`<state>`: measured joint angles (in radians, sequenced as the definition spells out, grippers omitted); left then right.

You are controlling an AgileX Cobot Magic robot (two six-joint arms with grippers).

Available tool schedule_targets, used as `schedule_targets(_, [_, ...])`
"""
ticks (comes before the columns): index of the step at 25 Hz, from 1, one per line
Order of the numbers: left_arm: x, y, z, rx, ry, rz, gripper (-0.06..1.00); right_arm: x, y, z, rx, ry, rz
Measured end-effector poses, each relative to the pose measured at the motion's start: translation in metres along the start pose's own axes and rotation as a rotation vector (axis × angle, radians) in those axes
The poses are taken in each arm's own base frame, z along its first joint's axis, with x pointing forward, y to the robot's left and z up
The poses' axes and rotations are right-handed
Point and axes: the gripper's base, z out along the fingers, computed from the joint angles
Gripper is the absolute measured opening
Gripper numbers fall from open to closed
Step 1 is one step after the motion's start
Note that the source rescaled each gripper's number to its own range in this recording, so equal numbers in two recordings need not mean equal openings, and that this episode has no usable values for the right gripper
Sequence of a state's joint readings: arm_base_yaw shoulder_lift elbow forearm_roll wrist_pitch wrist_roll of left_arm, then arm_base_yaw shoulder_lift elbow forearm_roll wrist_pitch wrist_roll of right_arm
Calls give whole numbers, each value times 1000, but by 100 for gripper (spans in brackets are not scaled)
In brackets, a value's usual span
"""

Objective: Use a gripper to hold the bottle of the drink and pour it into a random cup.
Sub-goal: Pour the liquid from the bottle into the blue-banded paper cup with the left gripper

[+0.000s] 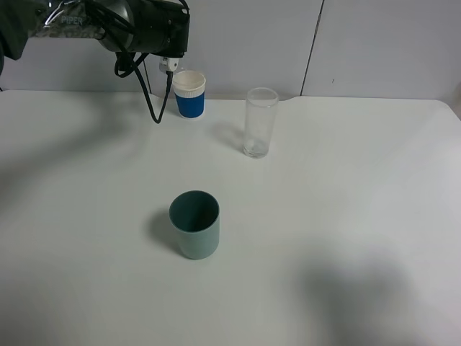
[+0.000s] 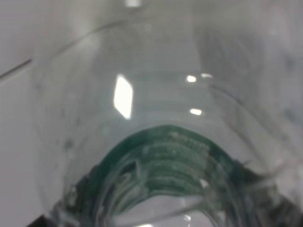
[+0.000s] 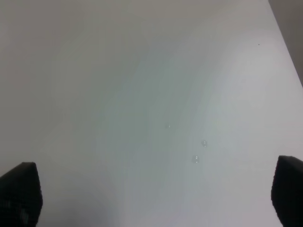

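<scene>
The bottle of the drink (image 2: 161, 156) fills the left wrist view from very close: clear plastic with a dark green label. It hides the jaws of my left gripper, which looks shut on it. In the exterior high view only the black left arm (image 1: 144, 25) shows, raised at the far left near the back wall; the bottle is out of that view. My right gripper (image 3: 151, 198) is open and empty over bare white table, with its black fingertips (image 3: 21, 191) far apart. It does not show in the exterior high view.
A teal cup (image 1: 194, 223) stands mid-table. A blue cup with a white rim (image 1: 189, 94) stands at the back, under the left arm's cable. A tall clear glass (image 1: 260, 122) stands to its right. A few water drops (image 3: 196, 158) lie below the right gripper.
</scene>
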<state>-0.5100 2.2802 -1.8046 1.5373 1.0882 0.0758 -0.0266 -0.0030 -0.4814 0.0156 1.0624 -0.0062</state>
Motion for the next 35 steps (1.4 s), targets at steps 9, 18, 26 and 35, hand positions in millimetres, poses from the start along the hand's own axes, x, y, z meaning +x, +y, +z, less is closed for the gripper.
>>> schedule_targets(9, [0, 1, 0, -15, 3, 19, 0, 0, 0, 0, 0, 0, 0])
schedule_targets(18, [0, 2, 0, -20, 4, 52, 0, 0, 0, 0, 0, 0, 0])
schedule_targets(26, [0, 2, 0, -20, 4, 54, 0, 0, 0, 0, 0, 0, 0])
schedule_targets(35, [-4, -7, 0, 83, -45, -82, 0, 0, 0, 0, 0, 0, 0])
